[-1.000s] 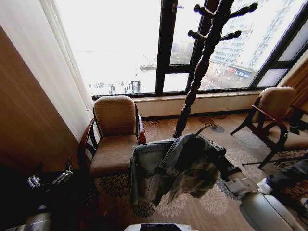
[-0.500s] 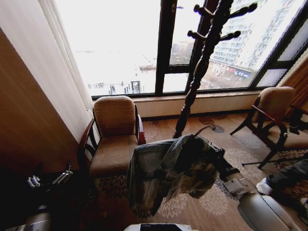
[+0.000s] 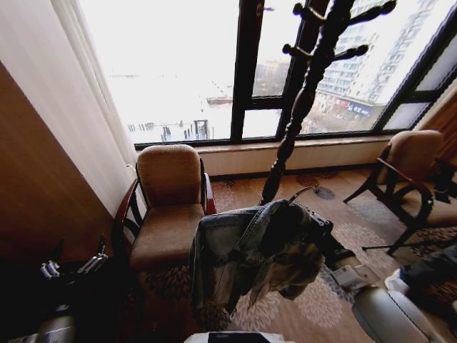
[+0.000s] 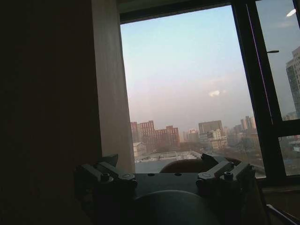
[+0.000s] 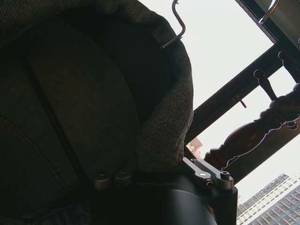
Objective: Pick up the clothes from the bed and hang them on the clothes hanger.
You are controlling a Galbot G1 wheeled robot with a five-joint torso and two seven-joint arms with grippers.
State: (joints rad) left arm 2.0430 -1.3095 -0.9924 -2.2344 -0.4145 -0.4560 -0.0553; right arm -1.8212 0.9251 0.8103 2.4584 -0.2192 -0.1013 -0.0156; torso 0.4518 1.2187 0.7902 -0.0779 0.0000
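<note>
The clothes, a faded denim jacket (image 3: 246, 250), hang bunched in mid-air over my right gripper (image 3: 314, 223), low in front of the wooden coat stand (image 3: 300, 114). A silver hook of the clothes hanger (image 3: 303, 190) pokes out of the collar. In the right wrist view the jacket (image 5: 84, 93) wraps my right gripper (image 5: 159, 176), which is shut on the hanger inside the cloth, and the hook (image 5: 177, 26) points toward the stand (image 5: 253, 136). My left gripper (image 3: 71, 268) waits low at the left, open (image 4: 164, 171) and holding nothing. The bed is out of view.
A tan armchair (image 3: 168, 207) stands left of the stand, a second chair (image 3: 410, 171) at the right. The window wall runs behind them; a wood-panelled wall (image 3: 43, 186) closes the left. A person's shoe (image 3: 400, 279) rests on the carpet at the right.
The whole head view has shifted slightly, so the camera moved. The jacket stays held on my right gripper at about the same height. The left arm has not moved.
</note>
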